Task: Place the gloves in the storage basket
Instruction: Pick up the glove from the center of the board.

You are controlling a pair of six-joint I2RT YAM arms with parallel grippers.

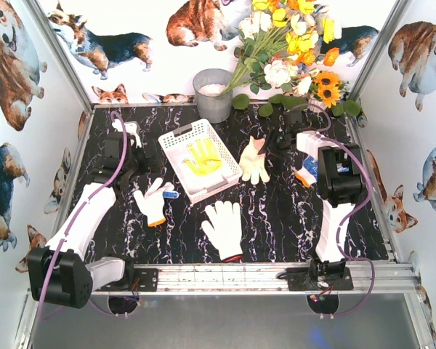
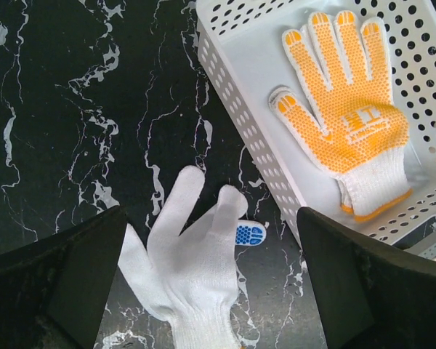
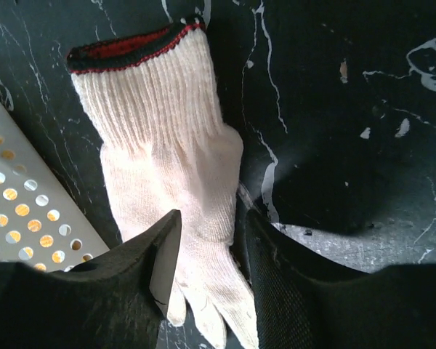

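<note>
- Orange-dotted glove [image 2: 349, 109]: lies flat, palm up, inside the storage basket [image 1: 176, 169]. A printed emblem sits on the palm, too small to read. No other writing can be read anywhere.
- Gloves: 4 show plainly, 1 in the basket and 3 on the bench [image 1: 291, 218].
- White glove with an orange cuff [image 1: 152, 203]: just left of the basket. A blue-dotted fingertip [image 2: 249, 234] shows at its edge; I cannot tell whether it is this glove's own finger or another glove's.
- Cream glove with a red-and-dark cuff [image 3: 160, 145]: just right of the basket, fingers toward the near edge.
- White glove with a red cuff [image 1: 224, 227]: alone at the middle of the near edge, cuff toward the arm bases.
- White, orange and blue scrap [image 1: 305, 175]: beside the right arm, too hidden to name.
- Basket: 1, white and perforated, at the bench's centre, turned askew to the edges.
- Left gripper [image 2: 211, 218]: the arm reaches forward along the left edge. The pincer is released, spread wide above the orange-cuffed glove, with nothing between its fingers.
- Right gripper [image 3: 212, 218]: the arm bends in from the right edge over the cream glove. The pincer is half-closed astride the glove's hand part; I cannot tell whether it pinches the knit.
- Beyond: 1 grey metal bucket [image 1: 213, 94] and 1 bunch of flowers [image 1: 291, 43] at the far edge.
</note>
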